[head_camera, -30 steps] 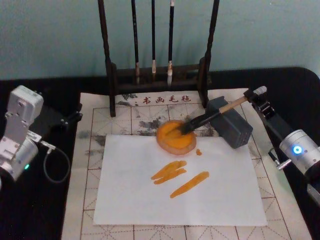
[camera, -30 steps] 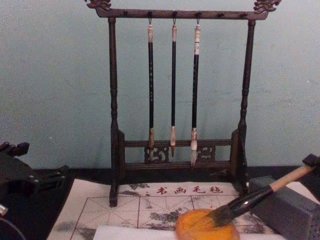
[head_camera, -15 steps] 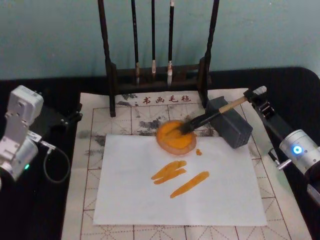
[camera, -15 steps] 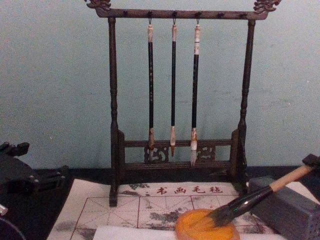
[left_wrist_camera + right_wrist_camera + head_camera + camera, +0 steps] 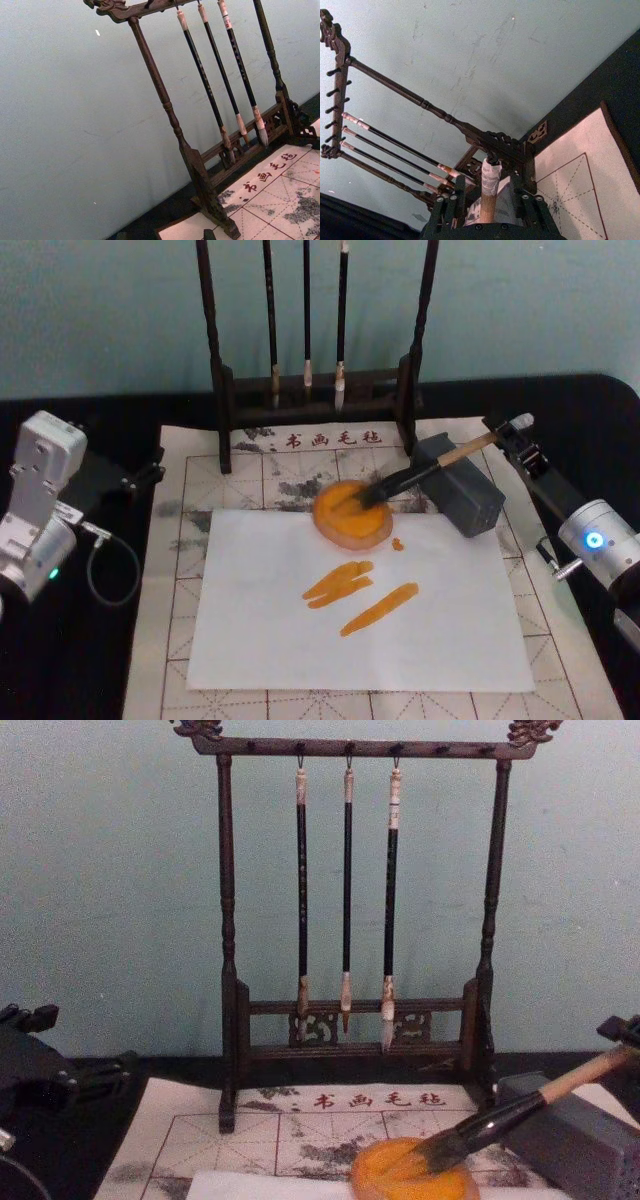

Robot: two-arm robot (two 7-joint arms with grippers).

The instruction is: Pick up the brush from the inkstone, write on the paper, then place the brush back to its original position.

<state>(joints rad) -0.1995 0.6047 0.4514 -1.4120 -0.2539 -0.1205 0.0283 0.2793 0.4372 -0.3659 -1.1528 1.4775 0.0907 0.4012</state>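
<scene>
Still risky: right hand (image 5: 512,430) opening around brush (image 5: 420,472) handle end, bristles resting in orange inkstone (image 5: 351,513), paper (image 5: 360,610) marked; hasty release could roll brush, smearing ink.

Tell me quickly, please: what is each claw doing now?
Left claw: parked at the table's left, holding nothing; open.
Right claw: opening around the brush handle end.

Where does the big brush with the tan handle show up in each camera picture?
Head: the brush slants from orange dish to grey block, right of centre.
Chest: lower right.
Right wrist: handle end-on, bottom centre.
Left wrist: not in it.
Shared landmark: the brush rack.
</scene>
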